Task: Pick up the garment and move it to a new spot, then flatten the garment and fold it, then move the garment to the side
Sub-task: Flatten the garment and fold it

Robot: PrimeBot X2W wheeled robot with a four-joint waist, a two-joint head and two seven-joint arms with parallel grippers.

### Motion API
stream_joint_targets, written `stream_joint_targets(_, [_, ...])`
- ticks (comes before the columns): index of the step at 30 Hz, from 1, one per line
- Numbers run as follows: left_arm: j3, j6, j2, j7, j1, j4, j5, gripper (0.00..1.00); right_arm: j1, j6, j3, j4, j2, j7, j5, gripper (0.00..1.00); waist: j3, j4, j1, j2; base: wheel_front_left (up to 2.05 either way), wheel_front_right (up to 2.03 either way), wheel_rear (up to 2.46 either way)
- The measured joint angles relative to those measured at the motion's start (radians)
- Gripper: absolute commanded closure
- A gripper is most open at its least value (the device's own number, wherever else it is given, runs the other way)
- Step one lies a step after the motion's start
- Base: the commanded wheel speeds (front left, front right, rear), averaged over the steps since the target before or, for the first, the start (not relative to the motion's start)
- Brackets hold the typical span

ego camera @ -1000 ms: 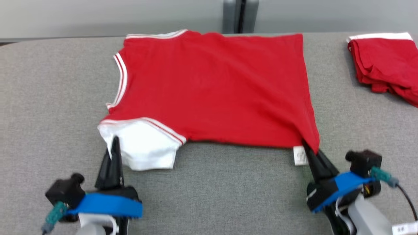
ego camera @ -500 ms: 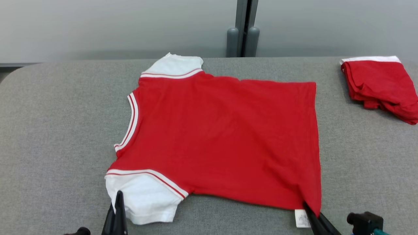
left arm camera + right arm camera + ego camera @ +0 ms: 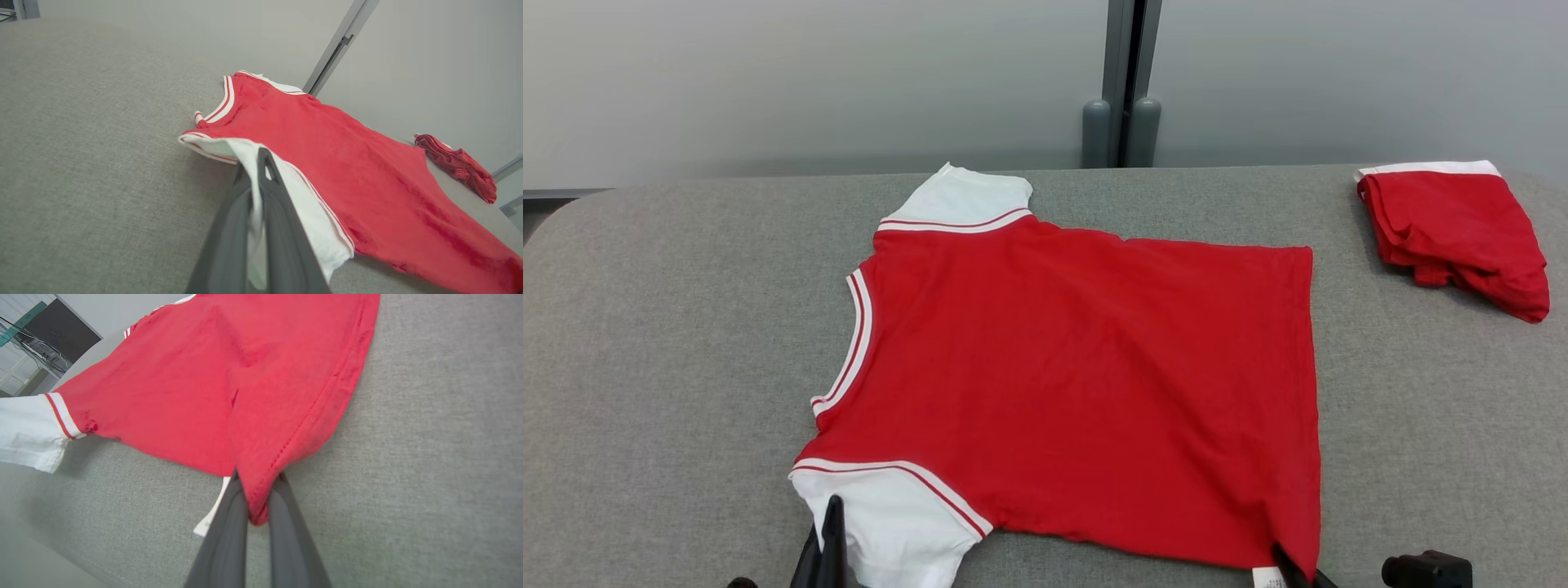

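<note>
Cloth is gripped at two points. The left pincer is closed on the short white sleeve of the red jersey T-shirt with white sleeves and striped trim, with white fabric squeezed between its dark fingers. The right pincer is clamped on the red hem corner, and a small white care label hangs just to its left. From both pincers the shirt spreads forward and away, lying back-up on the grey woven tabletop. Its other white sleeve is at the edge farthest from the left pincer. A second, folded red garment sits well beyond the right pincer and off to its right, apart from the shirt.

This looks like the flattening step. Most of the body already lies smooth, but a raised ridge runs up from the right pincer's corner, and the sleeve is bunched where the left pincer holds it.

To finish well, both pincers should stay low, just above the tabletop, and draw evenly towards the robot while easing slightly apart, so the near edge goes taut and the ridge settles. Uneven pulling would likely skew the hem. Both should let go only once the corners touch down flat, since lifting first could drag the cloth back into folds.
</note>
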Motion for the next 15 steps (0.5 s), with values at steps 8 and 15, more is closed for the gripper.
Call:
stream_joint_targets(8, [-0.009, -0.014, 0.02, 0.02, -0.068, 0.005, -0.005, 1.0, -0.013, 0.0, 0.007, -0.008, 0.011, 0.041, -0.01, 1.0, 0.0, -0.008, 0.0, 0.0, 0.0, 0.0, 0.0])
stream_joint_targets(15, [-0.031, -0.032, 0.047, 0.042, -0.138, 0.026, 0.003, 1.0, -0.071, 0.0, 0.011, -0.012, 0.011, 0.062, -0.013, 1.0, 0.024, -0.026, 0.0, 0.0001, 0.0, 0.0, 0.0])
